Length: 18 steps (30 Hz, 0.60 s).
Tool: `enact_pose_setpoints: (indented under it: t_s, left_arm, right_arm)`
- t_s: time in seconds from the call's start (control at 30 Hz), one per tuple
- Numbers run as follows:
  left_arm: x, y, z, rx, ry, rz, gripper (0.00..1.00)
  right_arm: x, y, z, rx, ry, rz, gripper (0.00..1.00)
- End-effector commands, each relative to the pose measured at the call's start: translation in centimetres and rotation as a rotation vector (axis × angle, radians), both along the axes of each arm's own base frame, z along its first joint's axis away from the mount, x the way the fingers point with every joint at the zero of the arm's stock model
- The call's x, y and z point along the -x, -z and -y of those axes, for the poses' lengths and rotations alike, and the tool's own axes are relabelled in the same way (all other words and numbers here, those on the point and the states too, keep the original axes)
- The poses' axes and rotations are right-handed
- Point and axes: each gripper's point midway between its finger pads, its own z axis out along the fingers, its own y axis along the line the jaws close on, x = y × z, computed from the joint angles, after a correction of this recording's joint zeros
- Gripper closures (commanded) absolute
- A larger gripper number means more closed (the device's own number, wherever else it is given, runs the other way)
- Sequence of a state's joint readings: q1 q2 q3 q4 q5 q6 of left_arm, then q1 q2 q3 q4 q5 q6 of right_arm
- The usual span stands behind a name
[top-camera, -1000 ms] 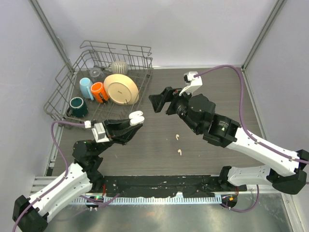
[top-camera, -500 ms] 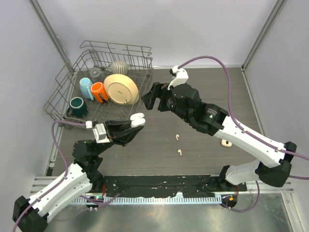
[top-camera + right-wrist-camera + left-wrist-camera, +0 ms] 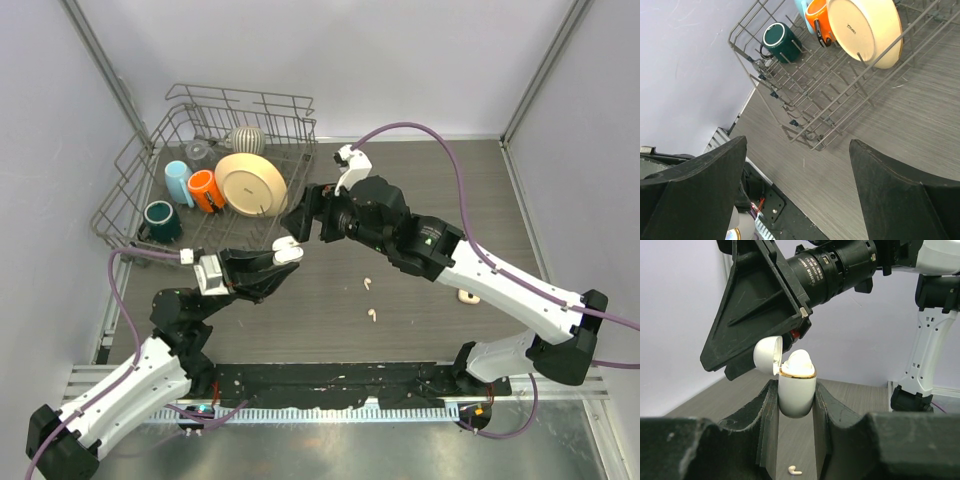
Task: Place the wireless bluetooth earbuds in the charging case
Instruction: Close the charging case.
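My left gripper [image 3: 280, 255] is shut on the white charging case [image 3: 287, 248] and holds it upright above the table. In the left wrist view the case [image 3: 796, 390] has a gold rim and its lid [image 3: 767, 354] is open. A white rounded part of the case's inside shows above the rim. My right gripper [image 3: 298, 222] is open and empty, and hangs just above and behind the case. Its black fingers [image 3: 760, 315] loom over the lid. Two earbuds lie on the table, one [image 3: 367, 283] farther back and one [image 3: 371, 315] nearer. One earbud [image 3: 795, 470] shows below the case.
A wire dish rack [image 3: 140, 190] at the back left holds a cream plate [image 3: 250, 183], an orange mug [image 3: 204, 190], a blue cup [image 3: 178, 182] and a dark green mug [image 3: 161, 221]. It also shows in the right wrist view [image 3: 805, 100]. A small pale object [image 3: 467, 295] lies under the right forearm.
My right arm has swung left, and its open gripper has moved from mid-table to just above the case. My left gripper has kept the case, nearly still.
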State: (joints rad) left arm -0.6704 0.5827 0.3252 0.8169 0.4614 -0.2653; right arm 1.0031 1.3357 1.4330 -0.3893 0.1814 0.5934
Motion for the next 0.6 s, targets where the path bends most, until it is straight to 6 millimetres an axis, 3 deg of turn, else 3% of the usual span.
enact_pose_setpoints:
  t_s: [0.0, 0.4, 0.5, 0.53, 0.57]
  left_arm:
    - [0.5, -2.4, -0.2, 0.040, 0.011, 0.043, 1.00]
    - [-0.4, -2.5, -0.6, 0.064, -0.035, 0.013, 1.00]
    - [-0.8, -2.2, -0.7, 0.063, -0.049, -0.018, 1.00]
    - [-0.9, -2.4, -0.6, 0.058, -0.045, -0.024, 1.00]
    - [-1.2, -1.4, -0.1, 0.023, -0.037, -0.063, 1.00]
  right_arm:
    - [0.7, -1.6, -0.7, -0.059, -0.055, 0.020, 0.11]
    - [2.4, -0.1, 0.1, -0.058, -0.110, 0.008, 0.11]
    - [2.2, 0.2, 1.4, -0.068, -0.057, 0.010, 0.11]
    - [1.9, 1.1, 2.0, -0.055, -0.020, 0.000, 0.11]
    - [0.7, 0.8, 3.6, -0.059, 0.088, 0.021, 0.11]
